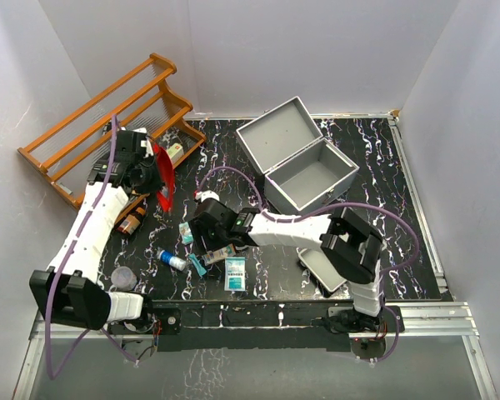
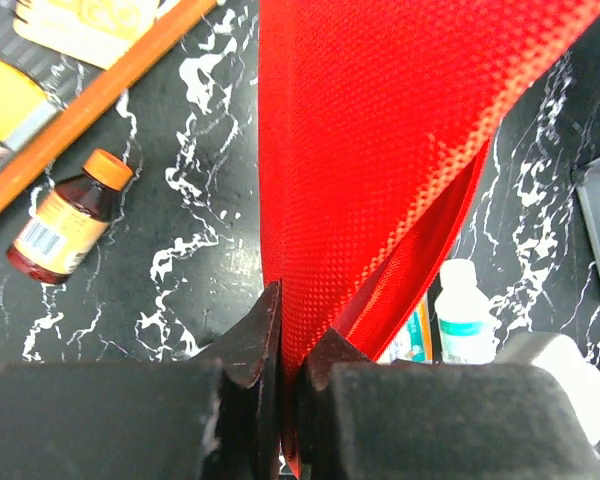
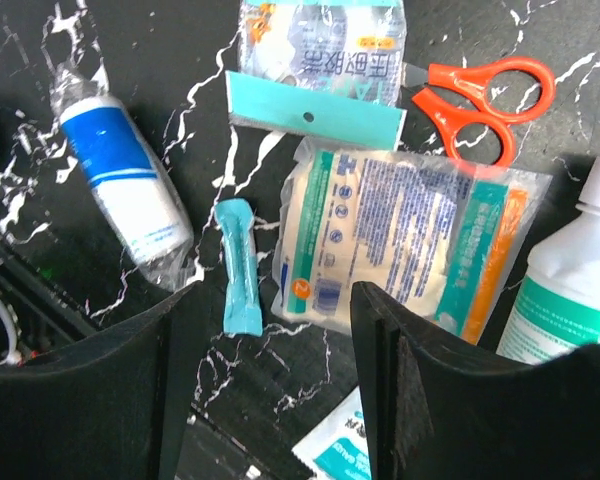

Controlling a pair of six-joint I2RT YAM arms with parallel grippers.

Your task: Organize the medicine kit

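Left fingers (image 2: 255,345) pinch red fabric (image 2: 380,150); right fingers (image 3: 410,400) gape over a gauze packet (image 3: 400,240); only the overhead view shows the whole open medicine kit (image 1: 275,137)

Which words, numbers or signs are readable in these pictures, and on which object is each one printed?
Nothing can be quoted with certainty.
Clear packet with teal header: large Chinese characters, too unsharp to quote.
Gauze packet: small print, blurred.
White bottle: teal label, print too small.
Brown bottle: label with barcode, blurred.
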